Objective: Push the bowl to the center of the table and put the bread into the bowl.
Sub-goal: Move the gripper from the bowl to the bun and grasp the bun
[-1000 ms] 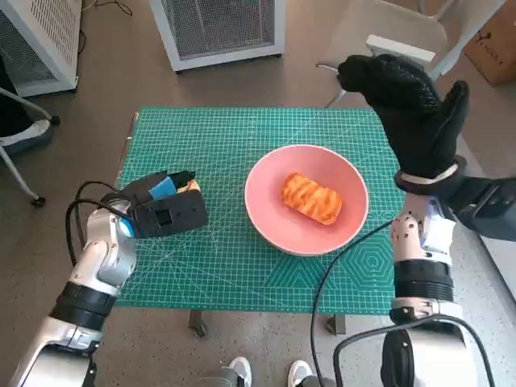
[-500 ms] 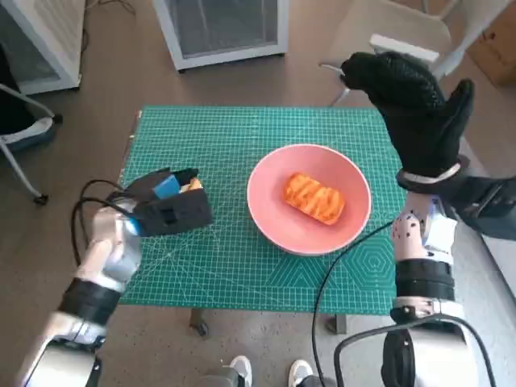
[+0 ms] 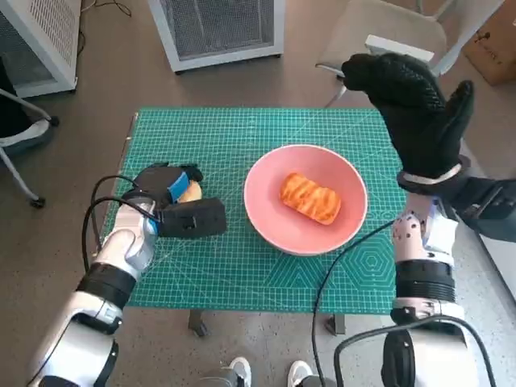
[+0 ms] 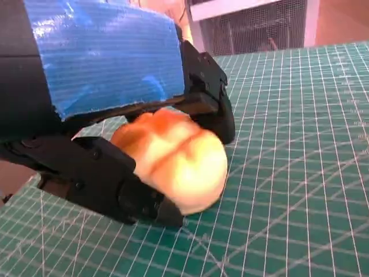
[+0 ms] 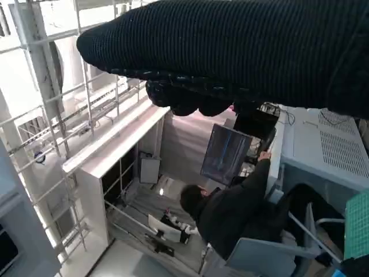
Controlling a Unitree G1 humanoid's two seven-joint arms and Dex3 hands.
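A pink bowl (image 3: 258,173) stands right of the middle of the green cutting mat (image 3: 242,137), with a glazed orange bread (image 3: 310,197) lying inside it. On the mat's left side my left hand (image 3: 165,184) grips a second, paler bread roll (image 3: 190,192). In the left wrist view the black fingers (image 4: 115,190) wrap the roll (image 4: 173,156), which rests on the mat under the blue-taped back (image 4: 104,57). My right hand (image 3: 415,113) is raised above the table's right edge, fingers spread, holding nothing; its glove (image 5: 242,52) covers the top of the right wrist view.
A white cabinet (image 3: 218,28) stands beyond the table, with a chair (image 3: 387,32) and a cardboard box (image 3: 496,48) at the back right. Shoes (image 3: 266,372) show at the near edge. A seated person (image 5: 236,208) appears in the right wrist view.
My left hand has shifted a little to the right, toward the bowl, still holding the roll. The right hand, bowl and its bread stay where they were.
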